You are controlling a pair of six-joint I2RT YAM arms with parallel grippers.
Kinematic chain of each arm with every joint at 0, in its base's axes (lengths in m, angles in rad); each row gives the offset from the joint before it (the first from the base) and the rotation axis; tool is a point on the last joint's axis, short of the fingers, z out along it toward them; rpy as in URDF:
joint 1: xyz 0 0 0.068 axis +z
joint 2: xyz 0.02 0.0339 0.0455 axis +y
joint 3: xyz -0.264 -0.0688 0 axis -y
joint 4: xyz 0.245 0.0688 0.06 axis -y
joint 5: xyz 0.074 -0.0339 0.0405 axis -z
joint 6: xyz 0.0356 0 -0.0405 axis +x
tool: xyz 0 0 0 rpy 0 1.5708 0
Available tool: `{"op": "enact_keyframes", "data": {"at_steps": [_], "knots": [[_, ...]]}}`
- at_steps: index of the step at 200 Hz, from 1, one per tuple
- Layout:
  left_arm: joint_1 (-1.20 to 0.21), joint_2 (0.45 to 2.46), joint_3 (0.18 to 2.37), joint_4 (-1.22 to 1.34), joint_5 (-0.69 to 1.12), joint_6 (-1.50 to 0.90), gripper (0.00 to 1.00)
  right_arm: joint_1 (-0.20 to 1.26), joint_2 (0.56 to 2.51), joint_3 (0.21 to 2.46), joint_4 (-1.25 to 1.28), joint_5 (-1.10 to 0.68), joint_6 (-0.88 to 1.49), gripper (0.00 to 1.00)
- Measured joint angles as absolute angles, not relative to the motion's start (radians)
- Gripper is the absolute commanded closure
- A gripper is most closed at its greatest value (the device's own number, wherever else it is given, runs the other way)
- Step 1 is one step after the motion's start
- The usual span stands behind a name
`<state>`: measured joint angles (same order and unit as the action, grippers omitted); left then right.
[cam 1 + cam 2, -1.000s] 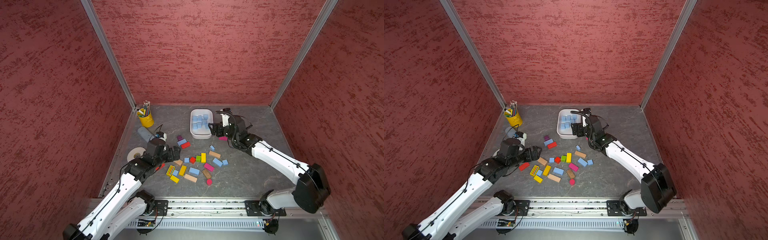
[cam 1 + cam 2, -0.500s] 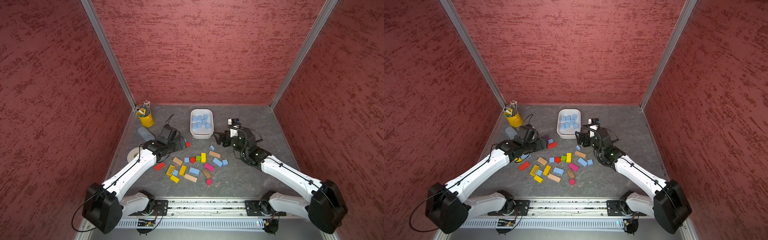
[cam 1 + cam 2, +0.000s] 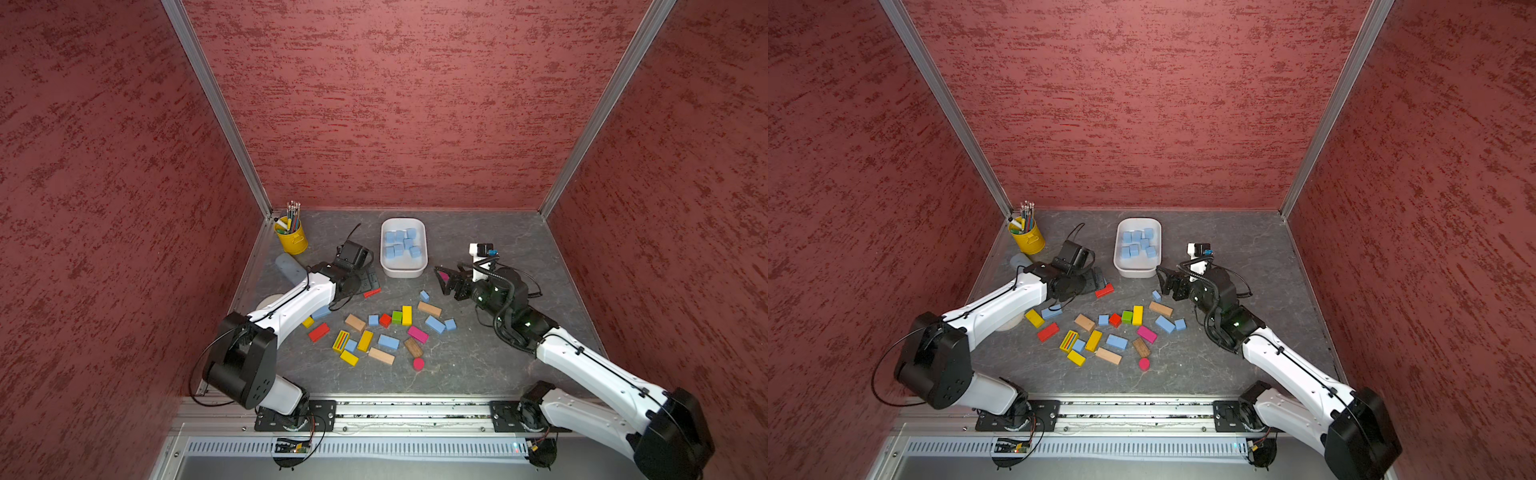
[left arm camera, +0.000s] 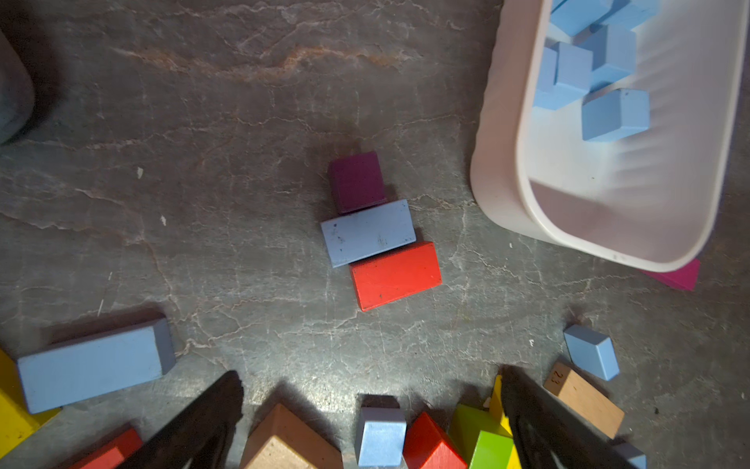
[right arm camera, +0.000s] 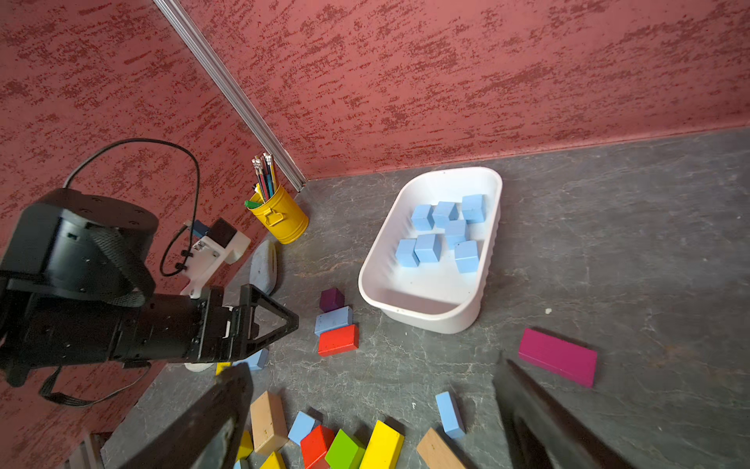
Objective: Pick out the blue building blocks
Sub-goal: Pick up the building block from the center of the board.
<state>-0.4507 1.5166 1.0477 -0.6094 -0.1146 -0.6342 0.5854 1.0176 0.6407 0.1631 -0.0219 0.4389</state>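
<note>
While my left pincer (image 4: 371, 375) hangs spread above the blue block (image 4: 367, 231), with the purple block (image 4: 356, 182) touching at eleven o'clock and the red block (image 4: 395, 276) at five, I should pinch its free ends.

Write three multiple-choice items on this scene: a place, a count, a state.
1. Between the purple block and red block lies: A) yellow block B) blue block C) pencil
2. Blue blocks in the white tub: A) three B) seven C) twelve
3. The left gripper is: A) open, empty B) shut on a block C) shut on a pencil
Answers: 1B, they touch in a row; 2B, seven count out; 3A, fingers apart, nothing between.
</note>
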Motion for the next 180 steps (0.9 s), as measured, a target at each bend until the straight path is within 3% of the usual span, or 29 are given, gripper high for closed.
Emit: {"op": "enact_keyframes", "data": {"at_steps": [106, 180], "knots": [[-0.440, 1.761, 1.189, -0.610, -0.163, -0.658, 0.00, 0.585, 1.017, 0.633, 0.174, -0.022, 0.449, 0.06], [-0.433, 1.868, 1.262, -0.624, -0.167, -0.658, 0.08, 0.585, 1.017, 0.623, 0.176, -0.022, 0.450, 0.06]]}}
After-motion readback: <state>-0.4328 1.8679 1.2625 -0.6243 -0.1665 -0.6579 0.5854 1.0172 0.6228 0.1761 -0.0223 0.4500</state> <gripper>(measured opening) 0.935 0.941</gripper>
